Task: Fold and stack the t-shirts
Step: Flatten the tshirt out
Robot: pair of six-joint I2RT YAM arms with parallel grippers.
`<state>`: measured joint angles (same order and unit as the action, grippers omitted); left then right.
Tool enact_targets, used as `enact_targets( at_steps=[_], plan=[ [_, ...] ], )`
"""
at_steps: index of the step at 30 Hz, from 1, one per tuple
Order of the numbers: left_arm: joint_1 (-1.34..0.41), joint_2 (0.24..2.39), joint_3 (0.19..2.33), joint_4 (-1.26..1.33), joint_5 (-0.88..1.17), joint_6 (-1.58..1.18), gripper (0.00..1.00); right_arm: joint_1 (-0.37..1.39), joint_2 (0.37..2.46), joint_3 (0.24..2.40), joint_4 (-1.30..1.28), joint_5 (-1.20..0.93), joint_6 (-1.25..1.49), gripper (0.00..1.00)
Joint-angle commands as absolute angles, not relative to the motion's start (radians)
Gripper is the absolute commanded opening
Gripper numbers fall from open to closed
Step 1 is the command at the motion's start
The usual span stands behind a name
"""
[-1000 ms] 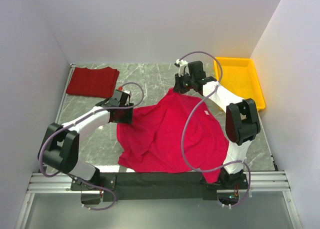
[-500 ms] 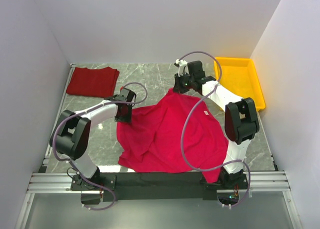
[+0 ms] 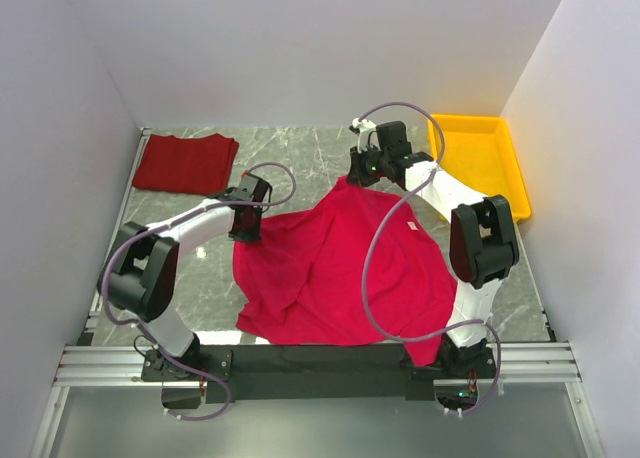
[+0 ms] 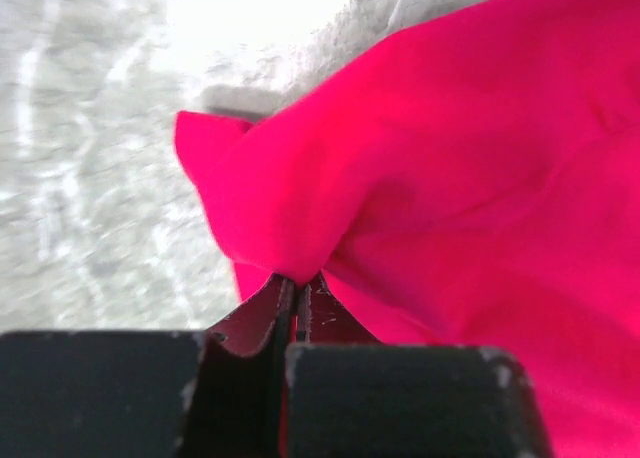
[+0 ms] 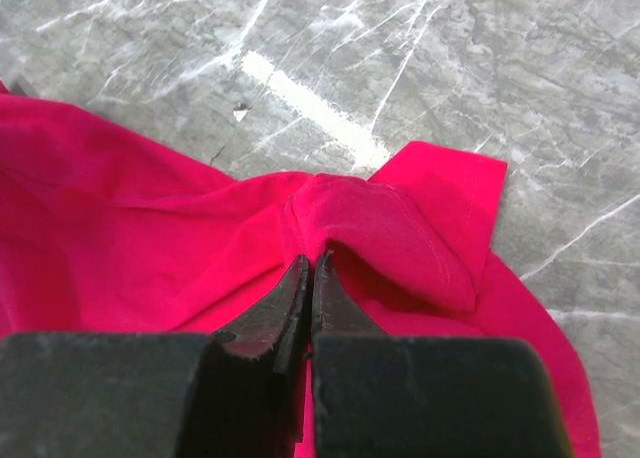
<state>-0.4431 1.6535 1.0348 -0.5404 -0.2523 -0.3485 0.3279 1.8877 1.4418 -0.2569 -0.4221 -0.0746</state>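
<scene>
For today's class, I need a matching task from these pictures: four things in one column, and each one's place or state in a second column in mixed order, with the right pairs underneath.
Column A
1. crimson-pink t-shirt
2. brick-red t-shirt
3. yellow tray
4. left gripper

Column B
a. at the far right edge of the table
b. shut, pinching a fold of pink fabric
c. folded flat in the far left corner
d. spread out and rumpled in the middle

Pairs: 1-d, 2-c, 3-a, 4-b
</scene>
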Motion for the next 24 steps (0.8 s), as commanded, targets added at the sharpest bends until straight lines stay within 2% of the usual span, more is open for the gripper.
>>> enact_targets(
  at_steps=[1,9,16,19,24],
  plan=[
    [-0.445,1.51,1.08,-0.575,-0.271,-0.299,0.01,0.318,1.842,1.489,-0.252,-0.457,-0.126,0.0],
    [-0.322,1.254,1.051,-0.624,-0.232,-0.308,0.01,0.314,1.744,1.445,-0.27,-0.587,-0.27,0.0],
    [-0.273,1.247,1.017,-0.667,-0.14,-0.319,0.01,0.322,1.66,1.391,-0.357,-0.771,-0.415,0.0],
    [-0.27,1.262,1.005,-0.657,-0.115,-0.331,0.01,0.383,1.614,1.356,-0.468,-0.805,-0.551,0.0],
    [-0.268,1.29,1.011,-0.64,-0.08,-0.344,0.01,0.615,1.525,1.211,-0.58,-0.64,-0.655,0.0]
  ],
)
